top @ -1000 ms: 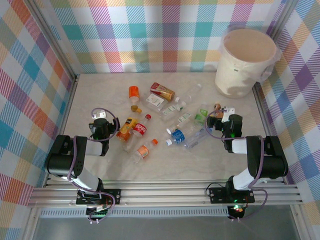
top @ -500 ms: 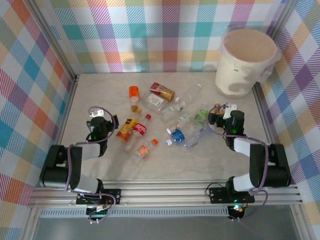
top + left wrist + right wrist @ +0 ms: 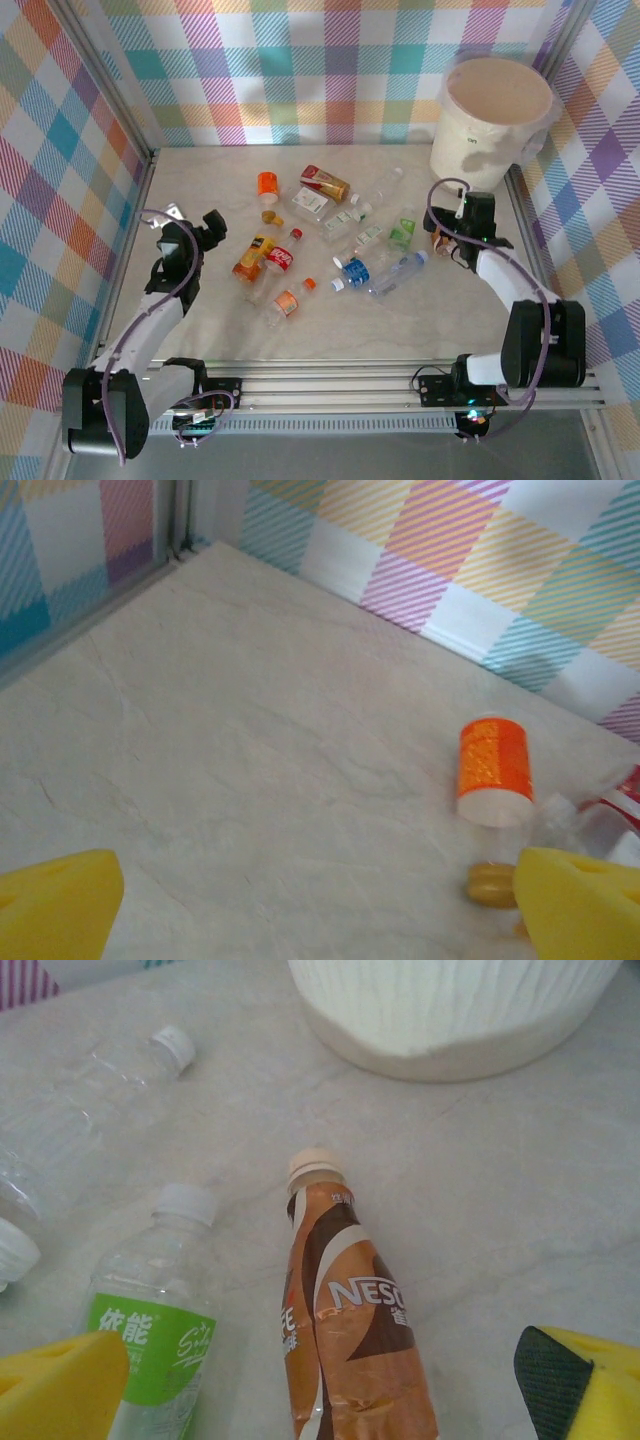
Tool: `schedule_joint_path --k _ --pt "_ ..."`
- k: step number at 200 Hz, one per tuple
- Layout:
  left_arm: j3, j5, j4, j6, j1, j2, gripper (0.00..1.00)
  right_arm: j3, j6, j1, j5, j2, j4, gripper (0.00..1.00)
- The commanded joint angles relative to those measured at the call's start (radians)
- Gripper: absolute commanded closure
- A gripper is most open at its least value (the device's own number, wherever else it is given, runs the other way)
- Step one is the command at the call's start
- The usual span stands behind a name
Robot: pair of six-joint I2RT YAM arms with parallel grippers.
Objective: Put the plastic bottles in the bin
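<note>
Looks like the approach to a pick, with nothing gripped yet. Shows the right fingers (image 3: 580, 1380) spread wide and empty, straddling a creased brown bottle (image 3: 345, 1310) lying on the counter (image 3: 520, 1210), cap toward the bin (image 3: 450, 1010) and near its base. Shows the left fingers (image 3: 575, 905) equally released, holding nothing, with an orange bottle (image 3: 494, 770) lying ahead, near the right pad. Leaves the remaining bottles (image 3: 277, 258) scattered over mid-counter, well apart from the bin in the far right corner.

Next, probably: lower the right fingers around the brown bottle's body, close gently on the yielding plastic, lift clear of the green-label bottle (image 3: 155, 1330) just beside it, then carry over the rim and let go.

Hard to judge the bin's floor from above. Cuts off the brown bottle's base at the lower edge of the right wrist view. Hard to make out the clear bottles (image 3: 90, 1090) against the pale counter.
</note>
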Motion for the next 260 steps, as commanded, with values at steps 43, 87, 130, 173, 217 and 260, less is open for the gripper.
schedule_joint_path --k 43,87,130,173,217,260 --pt "0.042 0.244 -0.317 -0.26 -0.009 -0.091 0.0 0.2 0.026 -0.001 -0.029 0.242 -0.322 0.07" --pt "0.046 0.311 -0.399 -0.288 -0.01 -0.145 0.0 0.246 0.052 -0.002 0.003 0.333 -0.349 0.14" --pt "0.034 0.419 -0.386 -0.284 -0.015 -0.154 0.0 0.239 0.046 -0.001 0.036 0.363 -0.335 0.29" --pt "0.049 0.425 -0.355 -0.281 -0.062 -0.143 0.0 0.185 0.033 0.0 0.043 0.252 -0.292 0.43" --pt "0.079 0.464 -0.235 -0.282 -0.153 -0.112 0.0 0.124 -0.021 0.005 -0.111 0.0 -0.223 0.5" --pt "0.123 0.513 -0.079 -0.272 -0.283 -0.055 0.0 0.165 0.03 0.006 -0.262 -0.165 -0.169 0.51"
